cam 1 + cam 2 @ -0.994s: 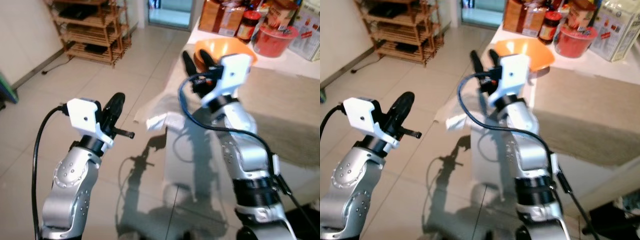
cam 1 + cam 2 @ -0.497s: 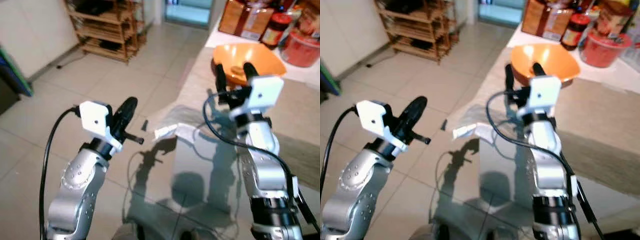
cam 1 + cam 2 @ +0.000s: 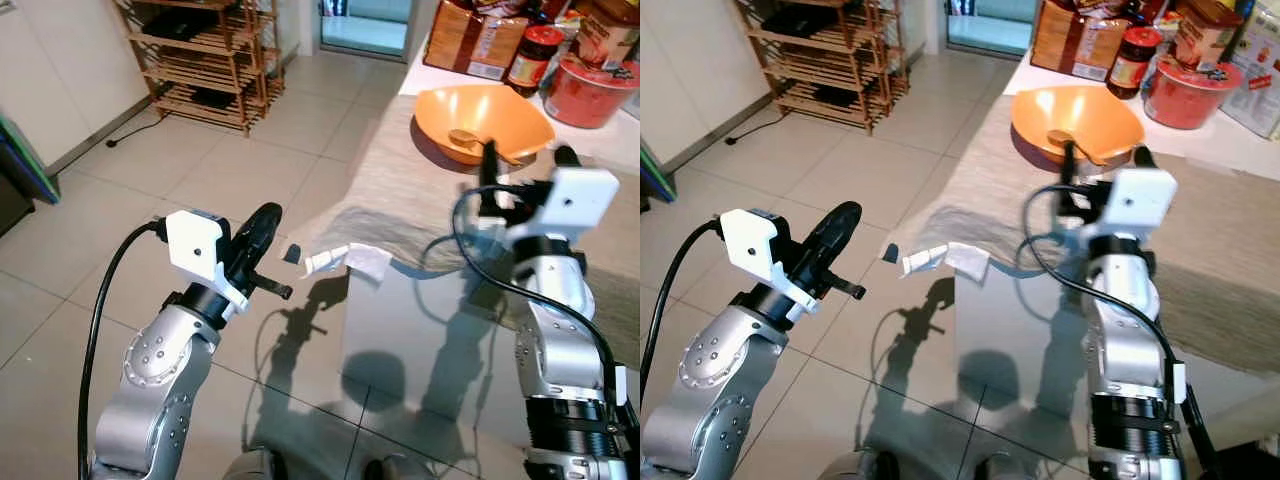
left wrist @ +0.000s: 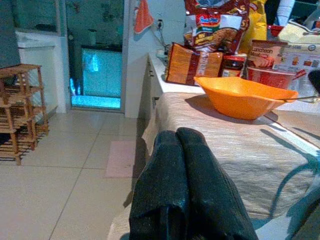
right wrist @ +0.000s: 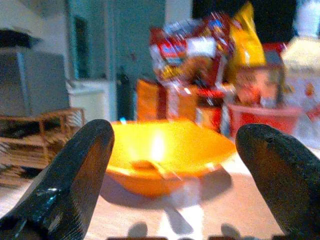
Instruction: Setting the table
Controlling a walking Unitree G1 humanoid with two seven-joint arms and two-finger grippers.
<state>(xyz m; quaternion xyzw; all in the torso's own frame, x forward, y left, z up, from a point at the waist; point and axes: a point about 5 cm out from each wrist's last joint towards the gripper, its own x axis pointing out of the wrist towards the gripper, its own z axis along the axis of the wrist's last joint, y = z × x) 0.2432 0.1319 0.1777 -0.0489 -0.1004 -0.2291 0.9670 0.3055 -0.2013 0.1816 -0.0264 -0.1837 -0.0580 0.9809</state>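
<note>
An orange bowl (image 3: 485,112) with a spoon (image 5: 155,167) lying in it stands on the beige table runner (image 3: 410,190) near the table's far end. My right gripper (image 3: 525,155) hovers over the runner just short of the bowl, open, its two fingers spread about half as wide as the bowl (image 5: 165,150) and holding nothing. My left gripper (image 3: 266,220) is shut and empty, held out over the tiled floor to the left of the table corner. In its wrist view the bowl (image 4: 245,97) lies ahead beyond the shut fingers (image 4: 187,190).
Snack packets (image 3: 470,40), a red-lidded jar (image 3: 530,55) and a red container (image 3: 600,90) crowd the table behind the bowl. A white tag of cloth (image 3: 345,260) hangs off the runner's near corner. A wooden shelf rack (image 3: 200,50) stands across the tiled floor at far left.
The whole view has shifted and the table sits closer. My right gripper has moved rightwards over the runner, staying open before the bowl. The left gripper stays shut.
</note>
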